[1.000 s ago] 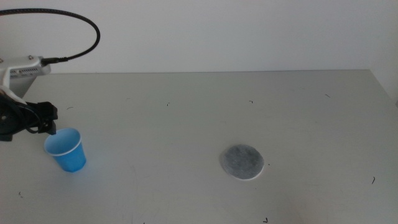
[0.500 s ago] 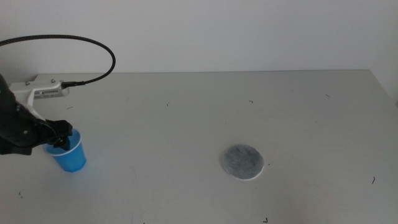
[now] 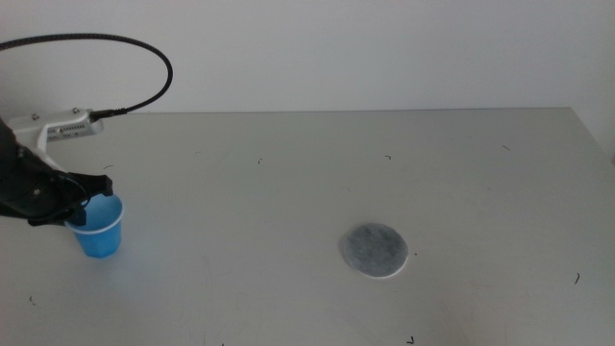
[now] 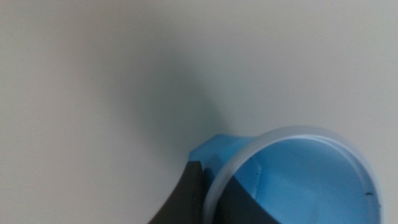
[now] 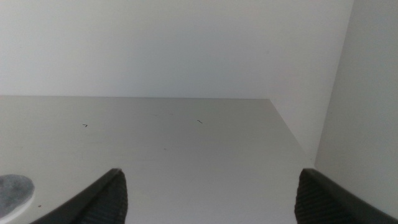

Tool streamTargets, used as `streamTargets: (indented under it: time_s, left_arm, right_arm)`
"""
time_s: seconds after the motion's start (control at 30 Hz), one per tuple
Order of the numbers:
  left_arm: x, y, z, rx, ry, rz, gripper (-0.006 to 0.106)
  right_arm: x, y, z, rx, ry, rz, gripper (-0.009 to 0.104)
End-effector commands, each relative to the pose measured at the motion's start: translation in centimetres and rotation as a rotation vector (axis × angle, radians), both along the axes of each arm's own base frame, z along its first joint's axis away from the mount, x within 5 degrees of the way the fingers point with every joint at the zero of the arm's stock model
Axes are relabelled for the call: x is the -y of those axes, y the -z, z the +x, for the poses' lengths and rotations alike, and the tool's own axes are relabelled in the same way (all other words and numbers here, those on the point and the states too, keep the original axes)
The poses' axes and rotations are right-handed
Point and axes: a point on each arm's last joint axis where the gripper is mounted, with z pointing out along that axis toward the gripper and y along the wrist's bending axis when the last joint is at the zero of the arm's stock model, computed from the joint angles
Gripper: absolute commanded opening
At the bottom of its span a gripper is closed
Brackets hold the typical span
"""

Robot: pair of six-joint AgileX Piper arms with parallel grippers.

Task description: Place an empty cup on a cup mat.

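Note:
The blue cup (image 3: 99, 231) is upright at the table's left side, and its blue inside looks empty in the left wrist view (image 4: 305, 174). My left gripper (image 3: 86, 199) comes in from the left and is shut on the cup's rim, one jaw outside the wall and one inside (image 4: 214, 186). I cannot tell whether the cup's base touches the table. The grey speckled cup mat (image 3: 374, 250) lies flat right of centre, far from the cup; its edge shows in the right wrist view (image 5: 12, 188). My right gripper (image 5: 211, 180) is open and empty, out of the middle view.
The left arm's black cable (image 3: 144, 53) loops above the table's back left. The grey table (image 3: 317, 173) ends at a white wall behind and at its right edge (image 3: 596, 135).
My left gripper has come down over the cup's rim and closed on it. The cup has shifted slightly left. The mat has not moved.

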Motion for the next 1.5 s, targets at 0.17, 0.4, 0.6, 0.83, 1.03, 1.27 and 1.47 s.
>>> streamTargets:
  time_s: [0.17, 0.4, 0.6, 0.83, 1.03, 1.27, 1.47]
  left_arm:
    - [4.9, -6.9, 0.5, 0.141, 0.100, -0.050, 0.000]
    - [13.8, -8.5, 1.2, 0.179, 0.260, -0.129, 0.000]
    - [21.4, -7.2, 0.1, 0.206, 0.429, -0.168, 0.000]
    - [27.6, -5.5, -0.6, 0.189, 0.541, -0.207, 0.000]
    - [31.2, -5.0, -0.5, 0.182, 0.610, -0.216, 0.000]
    - [32.8, -4.1, -0.2, 0.175, 0.632, -0.220, 0.000]
    - [33.1, -3.2, 0.2, 0.178, 0.630, -0.214, 0.002]
  right_arm:
    - [0.0, -1.2, -0.2, 0.107, -0.003, -0.023, 0.094]
    - [0.0, -1.2, -0.2, 0.107, -0.003, -0.023, 0.094]
    - [0.0, -1.2, -0.2, 0.107, -0.003, -0.023, 0.094]
    - [0.0, -1.2, -0.2, 0.107, -0.003, -0.023, 0.094]
    - [0.0, -1.2, -0.2, 0.107, -0.003, -0.023, 0.094]
    - [0.0, -1.2, -0.2, 0.107, -0.003, -0.023, 0.094]
    - [0.0, -1.2, -0.2, 0.107, -0.003, -0.023, 0.094]
